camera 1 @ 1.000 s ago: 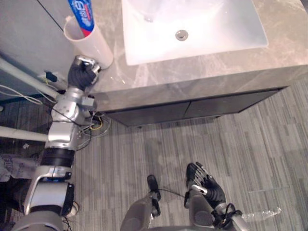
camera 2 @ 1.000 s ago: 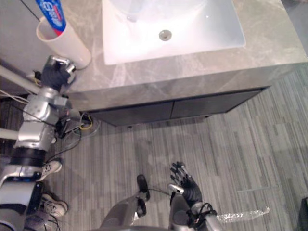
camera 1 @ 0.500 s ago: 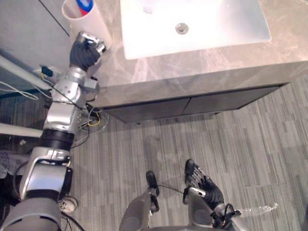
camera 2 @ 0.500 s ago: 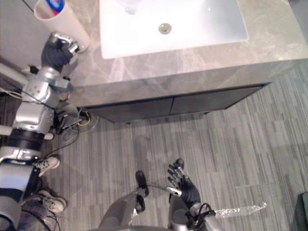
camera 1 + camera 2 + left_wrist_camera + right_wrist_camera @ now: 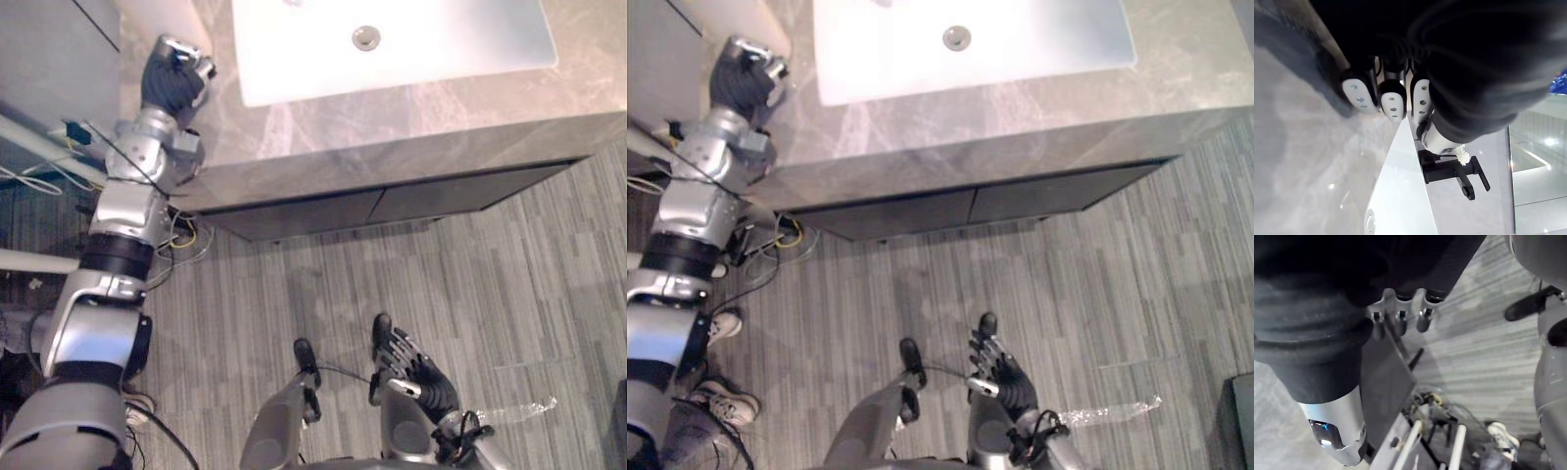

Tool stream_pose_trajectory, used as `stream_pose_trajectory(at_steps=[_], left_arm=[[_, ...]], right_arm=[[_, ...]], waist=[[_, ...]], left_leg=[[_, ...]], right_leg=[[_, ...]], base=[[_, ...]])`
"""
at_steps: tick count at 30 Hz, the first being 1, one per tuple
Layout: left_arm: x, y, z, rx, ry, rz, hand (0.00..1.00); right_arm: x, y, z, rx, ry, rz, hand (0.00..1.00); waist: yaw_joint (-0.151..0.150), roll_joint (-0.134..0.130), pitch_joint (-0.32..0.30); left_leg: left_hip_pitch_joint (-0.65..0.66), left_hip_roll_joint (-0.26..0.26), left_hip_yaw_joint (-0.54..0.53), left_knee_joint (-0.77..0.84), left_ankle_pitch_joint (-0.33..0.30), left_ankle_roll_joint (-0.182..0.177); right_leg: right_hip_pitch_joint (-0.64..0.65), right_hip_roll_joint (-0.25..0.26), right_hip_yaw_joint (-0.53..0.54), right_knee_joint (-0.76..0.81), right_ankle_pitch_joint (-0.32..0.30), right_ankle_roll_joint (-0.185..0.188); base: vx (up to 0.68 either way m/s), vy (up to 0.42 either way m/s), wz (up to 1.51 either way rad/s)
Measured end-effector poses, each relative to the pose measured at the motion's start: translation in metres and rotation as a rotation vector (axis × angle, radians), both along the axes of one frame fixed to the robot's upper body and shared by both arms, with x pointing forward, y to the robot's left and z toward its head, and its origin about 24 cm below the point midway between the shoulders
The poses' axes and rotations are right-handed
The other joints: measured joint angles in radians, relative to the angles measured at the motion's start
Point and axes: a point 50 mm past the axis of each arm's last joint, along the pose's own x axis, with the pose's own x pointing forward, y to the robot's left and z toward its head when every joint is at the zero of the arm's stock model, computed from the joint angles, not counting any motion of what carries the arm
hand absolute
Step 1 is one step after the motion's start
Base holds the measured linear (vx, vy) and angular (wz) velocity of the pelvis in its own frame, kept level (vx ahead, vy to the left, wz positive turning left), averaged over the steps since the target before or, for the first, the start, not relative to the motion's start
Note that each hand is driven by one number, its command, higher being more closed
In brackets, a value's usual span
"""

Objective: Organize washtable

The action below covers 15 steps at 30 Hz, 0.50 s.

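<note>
Flanking sink point(image 5: 431, 44), left hand point(image 5: 174, 83) over countertop point(image 5: 441, 110)

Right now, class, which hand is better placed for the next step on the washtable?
Left. The left hand is up at the countertop's corner beside the sink; the right hand hangs low over the floor.

Grey marble counter point(image 5: 411, 108), white sink basin point(image 5: 441, 44), dark cabinet point(image 5: 392, 203) beneath, grey plank floor point(image 5: 509, 294).
</note>
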Motion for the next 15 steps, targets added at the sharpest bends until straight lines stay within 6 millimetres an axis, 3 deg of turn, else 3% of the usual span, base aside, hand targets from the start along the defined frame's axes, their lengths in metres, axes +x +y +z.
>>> stream_pose_trajectory(at_steps=[7, 15], left_arm=[[0.006, 0.008, 0.02, -0.04, -0.02, 0.043, 1.0], [0.005, 0.013, 0.05, -0.033, -0.065, 0.077, 1.0]], right_arm=[[0.0, 0.0, 0.0, 0.005, -0.002, -0.002, 0.0], [0.002, -0.002, 0.007, 0.017, -0.03, -0.001, 0.0]], waist=[[-0.015, -0.022, 0.022], [-0.02, -0.026, 0.051]], left_leg=[[-0.01, 0.001, 0.002, 0.012, 0.0, 0.0], [-0.028, 0.001, 0.005, 0.017, 0.0, 0.0]], right_leg=[[-0.007, 0.0, 0.005, 0.0, 0.007, -0.001], [-0.023, 0.0, 0.008, 0.0, 0.013, -0.005]], base=[[0.0, 0.0, 0.0], [0.0, -0.001, 0.0]])
